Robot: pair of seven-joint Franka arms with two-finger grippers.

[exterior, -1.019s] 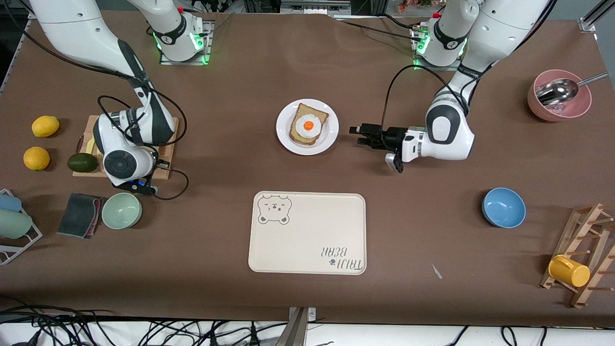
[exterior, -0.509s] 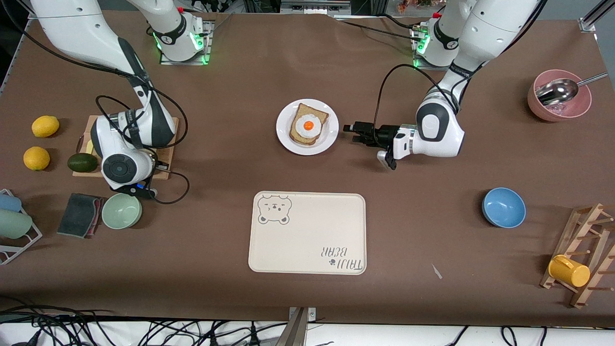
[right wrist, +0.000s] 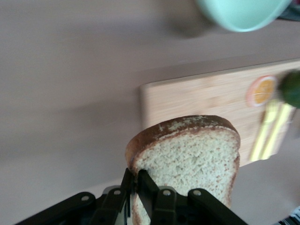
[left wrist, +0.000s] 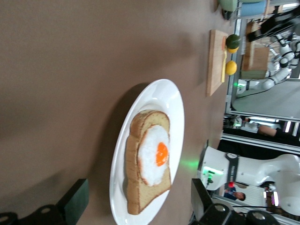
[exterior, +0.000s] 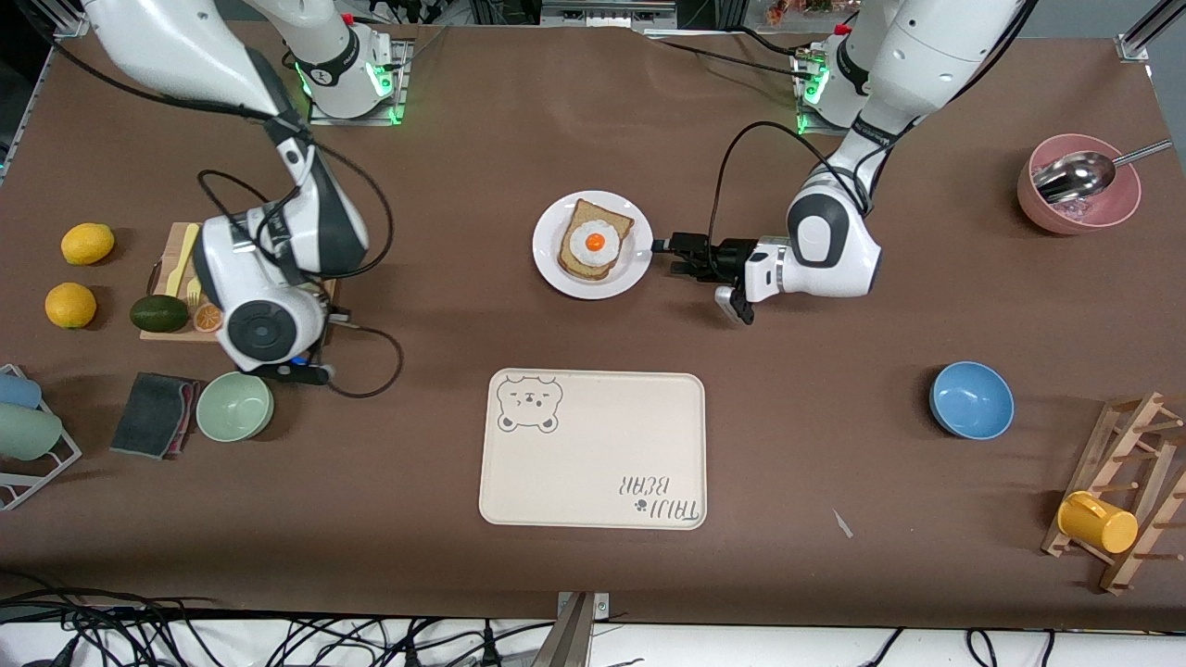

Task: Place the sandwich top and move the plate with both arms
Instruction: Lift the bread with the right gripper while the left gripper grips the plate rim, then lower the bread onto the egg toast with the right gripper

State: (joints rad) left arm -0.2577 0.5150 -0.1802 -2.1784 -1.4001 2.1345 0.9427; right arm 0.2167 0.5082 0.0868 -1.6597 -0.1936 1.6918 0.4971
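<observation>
sandwich top (right wrist: pixel 192 154) clamped in right claw (right wrist: pixel 136 187), above cutting board (right wrist: pixel 201 96)

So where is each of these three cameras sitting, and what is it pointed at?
Front view: high across the table, facing both arms' bases; shows both arms, tray, plate.
Left wrist view: on the left arm, beside the plate; open left gripper frames the egg toast.
Right wrist view: over the cutting board; right gripper holds the sandwich top.
Shared: plate, cutting board.

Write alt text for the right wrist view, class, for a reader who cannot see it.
The right gripper is shut on the sandwich top, a speckled bread slice with a dark crust, held up over a wooden cutting board. An orange slice lies on the board, and a pale green bowl stands nearby.
</observation>
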